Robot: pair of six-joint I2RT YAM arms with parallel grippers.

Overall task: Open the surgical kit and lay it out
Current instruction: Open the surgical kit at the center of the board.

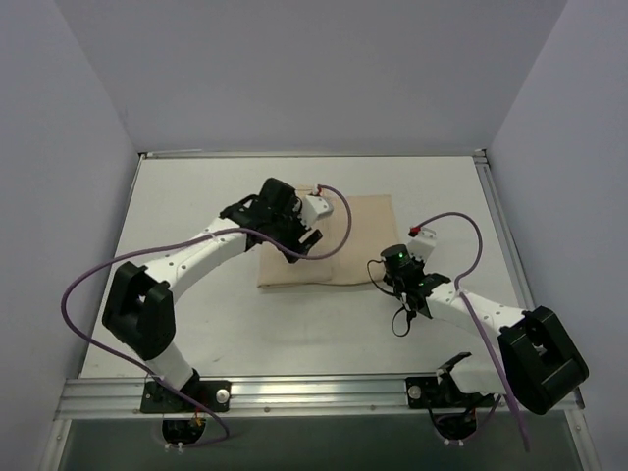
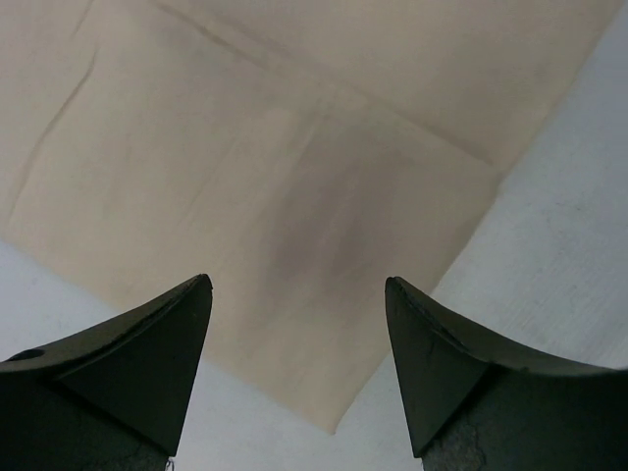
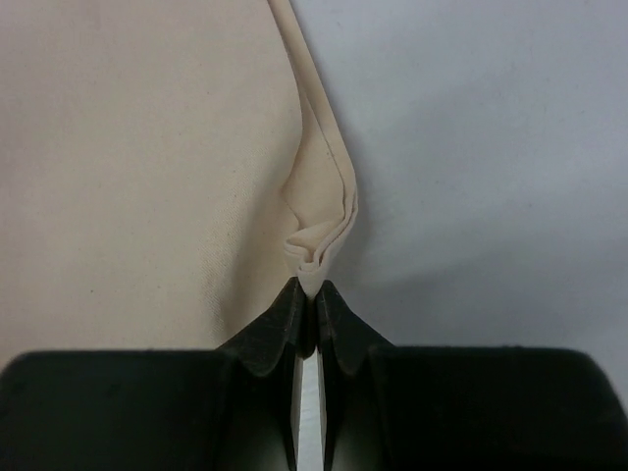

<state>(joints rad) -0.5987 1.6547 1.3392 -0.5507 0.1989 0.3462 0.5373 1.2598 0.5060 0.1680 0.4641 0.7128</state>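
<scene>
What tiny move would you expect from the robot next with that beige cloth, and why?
Probably the right gripper lifts and draws its flap rightward, away from the bundle. It is shut on a bunched edge of the cloth wrap, which lies folded closed on the table, while the left gripper hangs open above the cloth, holding nothing.

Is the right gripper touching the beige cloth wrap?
Touching. The right wrist view shows the right gripper shut, with a bunched edge of the beige cloth wrap pinched between its fingertips.

Beige cloth wrap (image 1: 365, 240) lies on white table (image 1: 196, 191).
</scene>
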